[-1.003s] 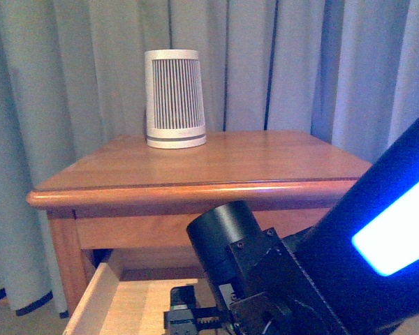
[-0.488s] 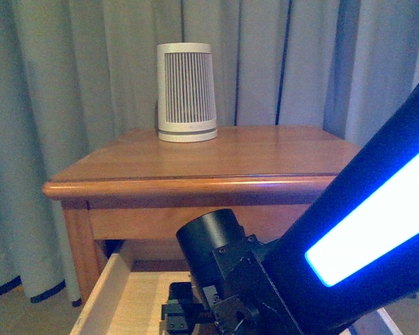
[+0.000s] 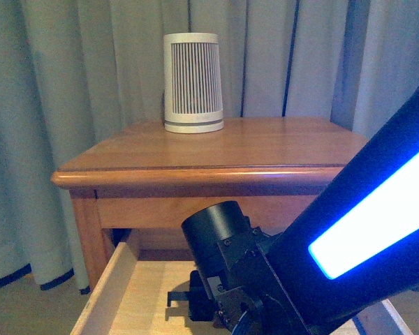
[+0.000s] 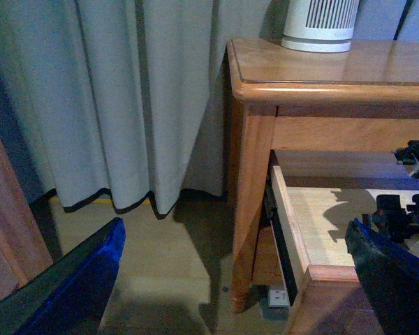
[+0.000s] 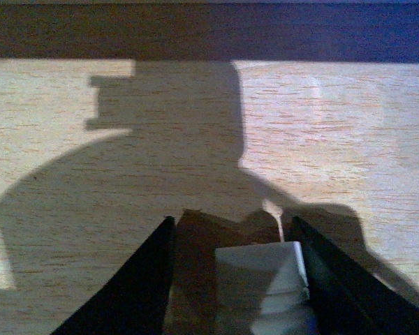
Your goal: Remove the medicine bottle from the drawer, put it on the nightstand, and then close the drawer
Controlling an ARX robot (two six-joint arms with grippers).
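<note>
The nightstand (image 3: 230, 150) stands in front of me with its upper drawer (image 3: 108, 289) pulled out, pale floor showing. My right arm reaches down into the drawer, where the right gripper (image 3: 185, 299) is open. In the right wrist view the white medicine bottle (image 5: 265, 286) lies on the drawer floor between the open fingers (image 5: 136, 286), nearer one of them, not clamped. My left gripper (image 4: 234, 279) hangs open beside the nightstand's left side, well above the floor, its blue fingers (image 4: 77, 279) wide apart and holding nothing.
A tall white ribbed container (image 3: 193, 82) stands at the back of the nightstand top. Grey curtains (image 3: 70, 105) hang behind and to the left. The drawer's side wall (image 4: 293, 230) juts out near my left gripper. Brown furniture (image 4: 3, 230) edges the left wrist view.
The front view has shifted: the nightstand and ribbed container now sit further right in frame. My right arm stays down in the drawer, gripper slightly deeper.
</note>
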